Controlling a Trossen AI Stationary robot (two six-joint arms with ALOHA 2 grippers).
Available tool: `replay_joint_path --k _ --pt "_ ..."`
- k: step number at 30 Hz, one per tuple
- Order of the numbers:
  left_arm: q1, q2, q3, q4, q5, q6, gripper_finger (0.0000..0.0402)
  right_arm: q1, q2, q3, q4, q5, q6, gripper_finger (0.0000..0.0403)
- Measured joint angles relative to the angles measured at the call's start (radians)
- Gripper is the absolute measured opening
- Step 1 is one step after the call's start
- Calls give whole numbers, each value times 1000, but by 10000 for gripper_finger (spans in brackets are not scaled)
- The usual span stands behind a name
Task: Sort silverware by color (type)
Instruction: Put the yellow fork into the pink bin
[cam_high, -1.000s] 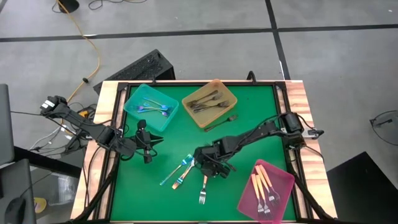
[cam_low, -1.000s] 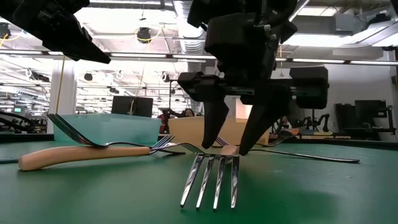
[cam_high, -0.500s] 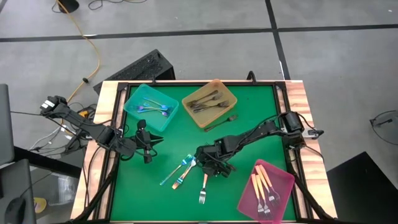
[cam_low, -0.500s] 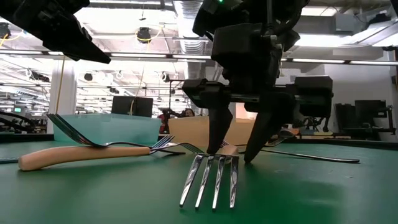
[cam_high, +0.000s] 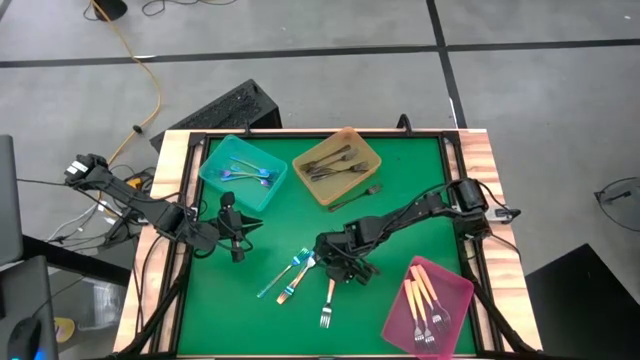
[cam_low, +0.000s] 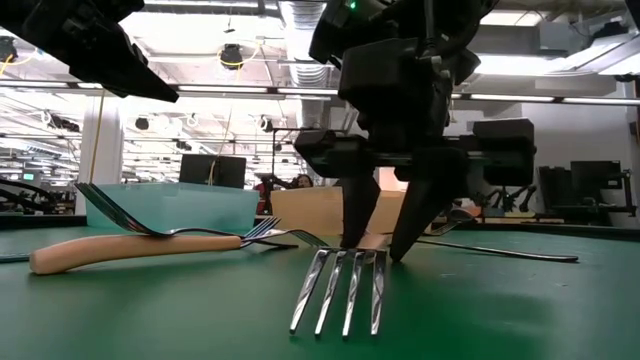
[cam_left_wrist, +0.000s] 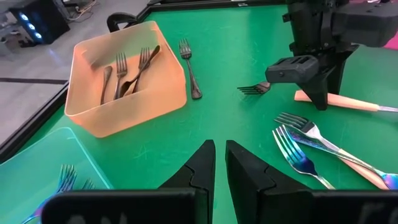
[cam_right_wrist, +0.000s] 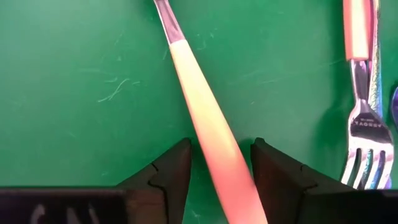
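A cream-handled fork (cam_high: 327, 300) lies flat on the green mat (cam_high: 400, 230), its tines (cam_low: 340, 290) toward the near edge. My right gripper (cam_high: 338, 272) points steeply down over its handle (cam_right_wrist: 208, 130), open, one finger on each side. My left gripper (cam_high: 252, 228) hovers shut above the mat's left part, holding nothing. Iridescent blue forks (cam_high: 297, 266) and another cream-handled fork (cam_low: 100, 252) lie crossed just left of the right gripper. A dark fork (cam_high: 357, 196) lies by the amber tray. My right gripper's fingers (cam_right_wrist: 168, 171) come from above and stand across the cream fork's handle near its free end (cam_right_wrist: 233, 186), close to both sides. I cannot tell whether they touch it. The fork lies flat on the mat.
At the far edge stand a teal tray (cam_high: 243, 172) with blue pieces and an amber tray (cam_high: 337, 165) with dark forks. A pink tray (cam_high: 428, 305) with cream-handled forks sits at the near right. A raised black rim (cam_high: 480, 180) borders the mat.
My right gripper's fingers have drawn closer together around the cream fork's handle, the gap between their tips narrowing. The fork has stayed where it lay.
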Motion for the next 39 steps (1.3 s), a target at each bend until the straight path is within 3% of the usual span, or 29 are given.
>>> replay_joint_path --k 14,25,37,39 --pt "0 0 0 -5 6 5 25 -11 73 4 -16 -21 101 108" --pt "0 0 0 -6 4 2 25 -19 65 -1 32 -3 363 105" --pt "0 0 0 -4 0 -13 25 -20 14 -3 3 18 420 103" --pt "0 0 0 0 -6 -13 25 -19 -18 -6 -40 60 427 103"
